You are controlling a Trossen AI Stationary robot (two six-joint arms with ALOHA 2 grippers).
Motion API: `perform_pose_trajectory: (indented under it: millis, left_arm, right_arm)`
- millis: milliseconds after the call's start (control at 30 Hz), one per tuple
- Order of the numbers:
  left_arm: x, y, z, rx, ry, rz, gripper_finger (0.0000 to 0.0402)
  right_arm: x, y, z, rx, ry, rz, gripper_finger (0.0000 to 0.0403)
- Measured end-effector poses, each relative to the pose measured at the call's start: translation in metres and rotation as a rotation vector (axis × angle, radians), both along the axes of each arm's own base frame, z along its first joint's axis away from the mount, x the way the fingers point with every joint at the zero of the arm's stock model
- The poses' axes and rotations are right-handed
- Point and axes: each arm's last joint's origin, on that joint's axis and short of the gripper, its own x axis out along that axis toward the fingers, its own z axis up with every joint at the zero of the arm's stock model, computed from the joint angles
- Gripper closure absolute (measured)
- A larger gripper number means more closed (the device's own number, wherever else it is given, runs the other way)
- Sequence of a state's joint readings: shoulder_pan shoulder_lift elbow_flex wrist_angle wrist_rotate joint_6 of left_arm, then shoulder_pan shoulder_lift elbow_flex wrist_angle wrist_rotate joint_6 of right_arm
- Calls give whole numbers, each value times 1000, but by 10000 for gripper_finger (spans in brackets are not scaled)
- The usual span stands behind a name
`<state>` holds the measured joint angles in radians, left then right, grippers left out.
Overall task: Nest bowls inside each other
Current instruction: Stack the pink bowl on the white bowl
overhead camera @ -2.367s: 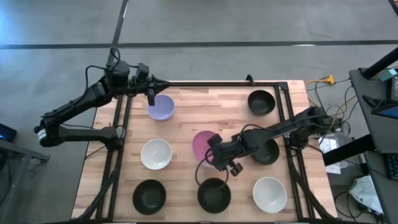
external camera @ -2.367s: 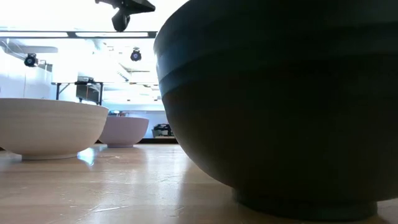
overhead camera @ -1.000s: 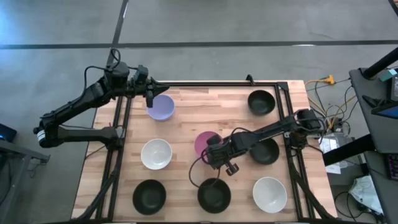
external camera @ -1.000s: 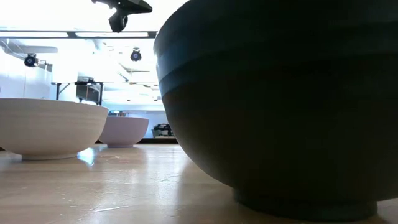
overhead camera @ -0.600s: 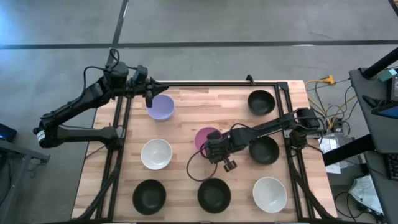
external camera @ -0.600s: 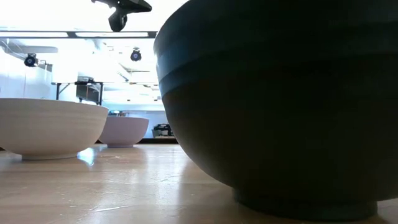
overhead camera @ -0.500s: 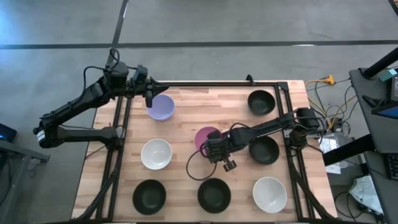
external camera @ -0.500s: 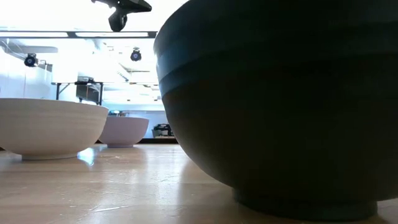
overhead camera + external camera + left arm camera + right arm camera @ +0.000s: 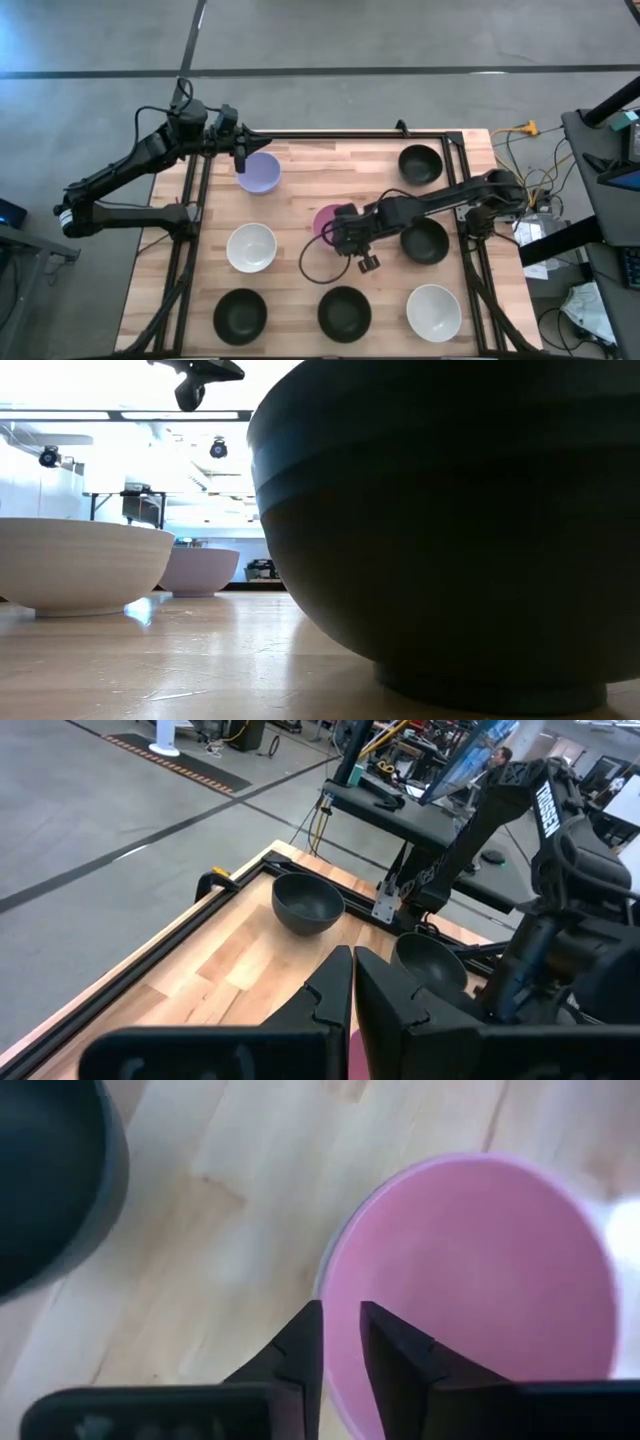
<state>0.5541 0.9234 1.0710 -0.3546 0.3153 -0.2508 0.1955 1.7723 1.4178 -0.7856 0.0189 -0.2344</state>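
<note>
Eight bowls show in the high view. The pink bowl (image 9: 323, 216) (image 9: 480, 1280) sits mid-table with my right gripper (image 9: 338, 228) (image 9: 342, 1350) over its near-right rim, closing on it. A pale edge (image 9: 322, 1265) shows just outside the pink rim. The lavender bowl (image 9: 259, 173) (image 9: 200, 570) stands at the far left. My left gripper (image 9: 241, 155) (image 9: 352, 990) (image 9: 195, 382) hangs shut, high above the lavender bowl's far-left rim. White bowls (image 9: 250, 247) (image 9: 433, 312) and black bowls (image 9: 420, 163) (image 9: 426, 241) (image 9: 344, 313) stand on their bases. My right gripper is closing on the pink bowl's rim (image 9: 328, 1315), with one finger (image 9: 395, 1365) inside the bowl and the other (image 9: 295, 1360) outside. The fingers come from above, pointing down. Whether the bowl is lifted clear of the table, I cannot tell.
Another black bowl (image 9: 240, 315) stands at the near left. A black metal frame (image 9: 350, 133) edges the wooden table. The near-middle black bowl (image 9: 450, 530) fills most of the low view. A desk with cables (image 9: 600, 150) stands to the table's right.
My right gripper has moved a short way toward the far edge, and the pink bowl has gone with it, a little toward the far left. My left arm has kept still.
</note>
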Motion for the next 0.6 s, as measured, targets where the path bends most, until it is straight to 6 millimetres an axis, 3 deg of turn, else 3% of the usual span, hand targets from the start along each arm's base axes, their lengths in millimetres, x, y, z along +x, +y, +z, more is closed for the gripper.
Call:
perform_pose_trajectory:
  millis: [233,600]
  left_arm:
    - [1,1,0,1,-1,0,402]
    - [1,1,0,1,-1,0,402]
  right_arm:
    - [-4,-1,-6,-13,67,0,390]
    - [-3,-2,-17,-28,100,17,394]
